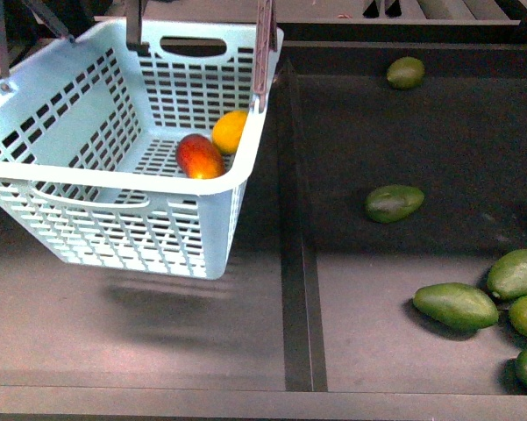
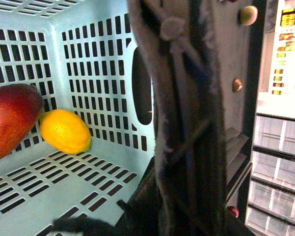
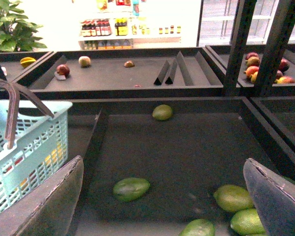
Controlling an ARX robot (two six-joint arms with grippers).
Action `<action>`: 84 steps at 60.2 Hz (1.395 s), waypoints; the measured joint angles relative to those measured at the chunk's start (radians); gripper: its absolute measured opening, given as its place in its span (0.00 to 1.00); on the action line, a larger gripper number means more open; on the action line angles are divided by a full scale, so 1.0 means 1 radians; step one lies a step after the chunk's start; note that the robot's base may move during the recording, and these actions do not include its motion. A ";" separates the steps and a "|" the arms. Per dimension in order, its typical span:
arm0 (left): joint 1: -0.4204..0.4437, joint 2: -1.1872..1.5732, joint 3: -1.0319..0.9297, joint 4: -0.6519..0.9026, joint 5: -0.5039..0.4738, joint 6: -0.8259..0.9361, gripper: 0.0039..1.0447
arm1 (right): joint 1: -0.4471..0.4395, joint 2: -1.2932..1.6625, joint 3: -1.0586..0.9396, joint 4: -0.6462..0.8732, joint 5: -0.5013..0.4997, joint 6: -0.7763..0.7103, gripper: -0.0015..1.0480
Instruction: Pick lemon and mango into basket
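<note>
The teal basket [image 1: 114,180] hangs tilted above the left bin, carried by its brown handles [image 1: 264,48]. Inside it the red-orange mango [image 1: 199,156] lies next to the yellow lemon [image 1: 231,132], both against the far right wall. The left wrist view looks into the basket [image 2: 88,59] at the mango [image 2: 10,120] and lemon [image 2: 65,131]; my left gripper [image 2: 172,216] is shut on the handles [image 2: 181,123] running up the middle. My right gripper [image 3: 167,206] stands open over the right bin, holding nothing, with the basket [image 3: 29,147] off to one side.
Several green avocados lie in the right bin, such as one in the middle [image 1: 394,203], one at the far edge [image 1: 406,72] and a cluster near the front right [image 1: 456,305]. A dark divider [image 1: 295,228] separates the two bins. Further fruit trays [image 3: 113,73] stand beyond.
</note>
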 joint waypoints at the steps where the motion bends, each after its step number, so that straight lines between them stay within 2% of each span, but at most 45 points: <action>1: 0.000 0.003 -0.002 0.003 0.005 0.001 0.05 | 0.000 0.000 0.000 0.000 0.000 0.000 0.92; 23: -0.006 -0.032 -0.093 -0.039 0.063 -0.019 0.05 | 0.000 0.000 0.000 0.000 0.000 0.000 0.92; 36: -0.002 -0.061 -0.146 -0.126 0.068 -0.092 0.41 | 0.000 0.000 0.000 0.000 0.000 0.000 0.92; 40: 0.008 -0.097 -0.169 -0.156 0.066 -0.091 0.56 | 0.000 0.000 0.000 0.000 0.000 0.000 0.92; 48: 0.020 -0.225 -0.241 -0.203 0.017 -0.060 0.81 | 0.000 0.000 0.000 0.000 0.000 0.000 0.92; 50: 0.020 -0.294 -0.289 -0.226 -0.004 -0.042 0.91 | 0.000 0.000 0.000 0.000 0.000 0.000 0.92; 52: 0.020 -0.356 -0.335 -0.251 -0.026 -0.032 0.95 | 0.000 0.000 0.000 0.000 0.000 0.000 0.92; 57: 0.015 -0.496 -0.433 -0.298 -0.097 -0.021 0.94 | 0.000 0.000 0.000 0.000 0.000 0.000 0.92; 61: 0.013 -0.564 -0.454 -0.295 -0.099 0.010 0.93 | 0.000 0.000 0.000 0.000 0.000 0.000 0.92; 62: 0.015 -0.584 -0.486 -0.217 -0.080 0.090 0.91 | 0.000 0.000 0.000 0.000 -0.002 0.000 0.92; 64: 0.028 -0.637 -0.615 0.079 -0.006 0.313 0.83 | 0.000 0.000 0.000 0.000 -0.001 0.000 0.92; 67: 0.046 -0.680 -0.785 0.427 0.035 0.636 0.73 | 0.000 0.000 0.000 0.000 0.000 0.000 0.92; 68: 0.049 -0.686 -0.814 0.483 0.041 0.690 0.71 | 0.000 0.000 0.000 0.000 0.000 0.000 0.92; 72: 0.080 -0.735 -0.998 0.798 0.068 1.091 0.58 | 0.000 0.000 0.000 0.000 0.000 0.000 0.92; 74: 0.095 -0.767 -1.062 0.892 0.077 1.252 0.51 | 0.000 0.000 0.000 0.000 0.000 0.000 0.92; 77: 0.115 -0.811 -1.121 0.958 0.092 1.401 0.43 | 0.000 0.000 0.000 0.000 0.000 0.000 0.92; 84: 0.153 -0.911 -1.242 0.994 0.125 1.571 0.21 | 0.000 0.000 0.000 0.000 0.000 0.000 0.92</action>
